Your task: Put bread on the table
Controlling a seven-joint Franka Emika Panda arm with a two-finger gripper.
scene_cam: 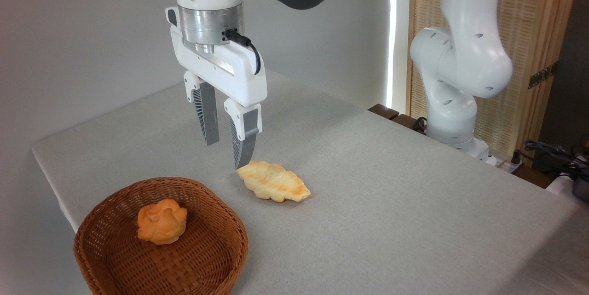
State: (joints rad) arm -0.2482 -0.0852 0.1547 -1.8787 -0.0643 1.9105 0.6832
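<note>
The bread (162, 221), an orange-golden bun, is seen lying inside the brown wicker basket (115, 265) at the lower left of the frame, on the grey table (391, 203). The gripper (227, 152) is held above the table in the centre left, fingers pointing down, fully parted and holding nothing. A pale braided loaf (274, 187) is noted on the table just right of the lower fingertip; contact cannot be determined.
</note>
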